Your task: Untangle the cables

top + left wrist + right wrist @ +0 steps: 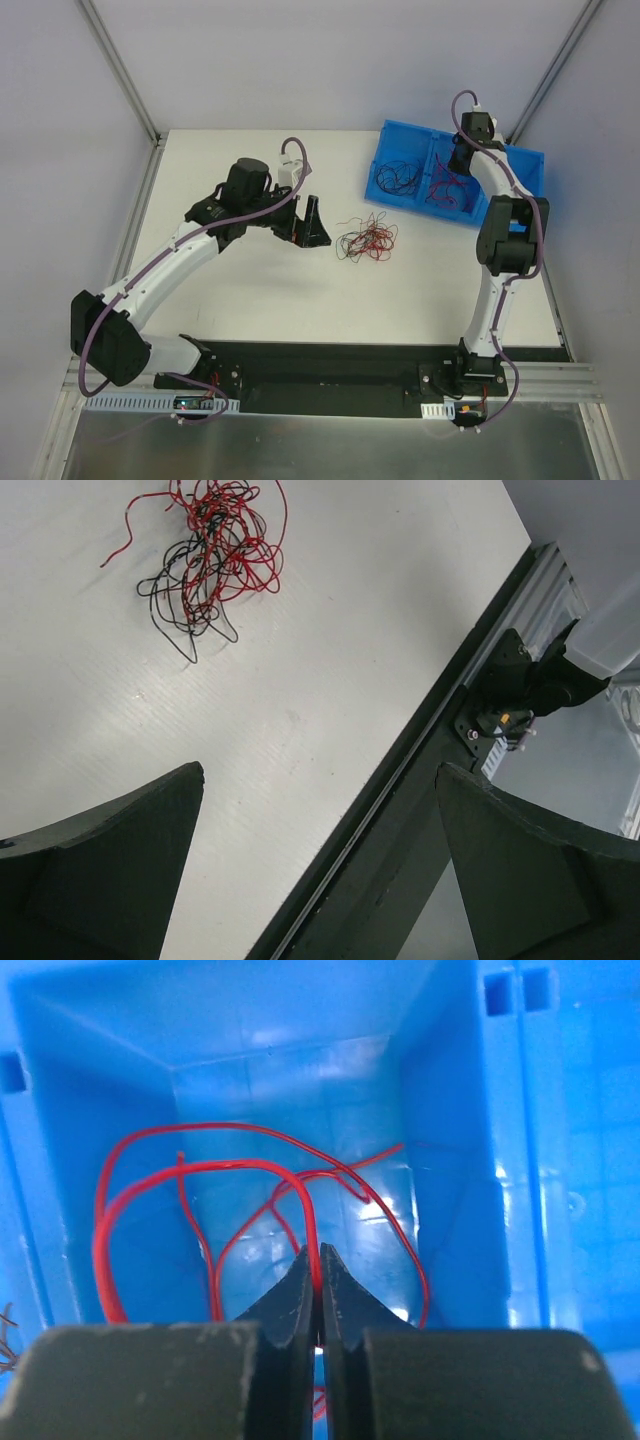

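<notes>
A tangle of thin red and black cables (366, 240) lies on the white table; it also shows in the left wrist view (208, 555) at the top. My left gripper (308, 225) is open and empty, just left of the tangle, above the table. My right gripper (319, 1260) is shut on a red cable (250, 1175) and hangs over the middle compartment of the blue bin (520, 165). Loose red cables (445, 187) lie in that compartment. Black cables (395, 177) lie in the left compartment.
The blue bin stands at the back right of the table. A black rail (330, 375) runs along the near edge between the arm bases. Grey walls close in the table's back and sides.
</notes>
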Controlling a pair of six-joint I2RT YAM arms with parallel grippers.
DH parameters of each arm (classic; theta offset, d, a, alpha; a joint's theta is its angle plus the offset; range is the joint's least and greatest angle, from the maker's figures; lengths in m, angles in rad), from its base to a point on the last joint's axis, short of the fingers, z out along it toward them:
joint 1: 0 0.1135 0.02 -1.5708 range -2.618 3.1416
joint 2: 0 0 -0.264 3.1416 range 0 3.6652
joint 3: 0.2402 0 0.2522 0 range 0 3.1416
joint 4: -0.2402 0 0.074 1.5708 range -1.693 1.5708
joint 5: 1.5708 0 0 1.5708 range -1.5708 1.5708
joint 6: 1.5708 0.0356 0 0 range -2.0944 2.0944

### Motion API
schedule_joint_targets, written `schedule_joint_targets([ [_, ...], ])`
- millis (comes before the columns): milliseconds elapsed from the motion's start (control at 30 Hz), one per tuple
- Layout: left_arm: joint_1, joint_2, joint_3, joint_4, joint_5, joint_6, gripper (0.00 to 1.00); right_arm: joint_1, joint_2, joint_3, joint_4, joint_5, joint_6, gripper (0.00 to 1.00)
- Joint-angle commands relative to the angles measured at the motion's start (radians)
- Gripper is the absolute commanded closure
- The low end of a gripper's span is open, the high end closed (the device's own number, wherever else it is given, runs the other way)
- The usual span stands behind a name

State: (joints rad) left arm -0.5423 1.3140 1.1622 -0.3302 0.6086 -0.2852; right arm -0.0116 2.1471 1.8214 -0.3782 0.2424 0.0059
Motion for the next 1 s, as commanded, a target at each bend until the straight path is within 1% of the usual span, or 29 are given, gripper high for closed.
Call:
schedule_joint_targets([
  [0, -0.001, -0.027, -0.004, 0.010, -0.047, 0.040, 0.01, -0.005, -0.035, 0.061, -0.119, 0.017, -0.046, 0.99],
  [100, 0.001, -0.010, 0.005, -0.004, -0.035, 0.040, 0.01, -0.005, -0.052, 0.044, -0.146, -0.012, -0.038, 0.98],
  [200, 0.001, -0.001, 0.013, -0.012, -0.020, 0.038, 0.01, -0.007, -0.055, 0.052, -0.178, -0.009, -0.035, 0.95],
  [333, 0.001, 0.002, 0.013, -0.021, -0.032, 0.047, 0.01, -0.005, -0.064, 0.091, -0.221, 0.000, -0.043, 0.80],
  [433, 0.001, 0.005, 0.014, -0.026, -0.041, 0.046, 0.01, -0.005, -0.076, 0.157, -0.310, 0.012, -0.049, 0.70],
  [500, 0.001, 0.010, 0.014, -0.027, -0.040, 0.044, 0.01, -0.001, -0.111, 0.158, -0.343, 0.015, -0.050, 0.64],
  [567, 0.001, 0.017, 0.014, -0.027, -0.035, 0.043, 0.01, 0.010, -0.214, 0.083, -0.329, 0.011, -0.052, 0.58],
  [667, 0.001, 0.033, 0.017, -0.027, -0.024, 0.031, 0.01, 0.065, -0.375, -0.170, -0.220, -0.029, -0.037, 0.48],
  [767, 0.001, 0.053, 0.019, -0.027, -0.004, 0.017, 0.01, 0.148, -0.515, -0.422, -0.069, -0.153, 0.018, 0.41],
  [867, 0.001, 0.076, 0.022, -0.027, 0.019, 0.001, 0.01, 0.263, -0.587, -0.623, 0.106, -0.283, 0.103, 0.37],
  [967, 0.001, 0.088, 0.022, -0.029, 0.026, -0.006, 0.01, 0.321, -0.575, -0.738, 0.249, -0.357, 0.237, 0.35],
])
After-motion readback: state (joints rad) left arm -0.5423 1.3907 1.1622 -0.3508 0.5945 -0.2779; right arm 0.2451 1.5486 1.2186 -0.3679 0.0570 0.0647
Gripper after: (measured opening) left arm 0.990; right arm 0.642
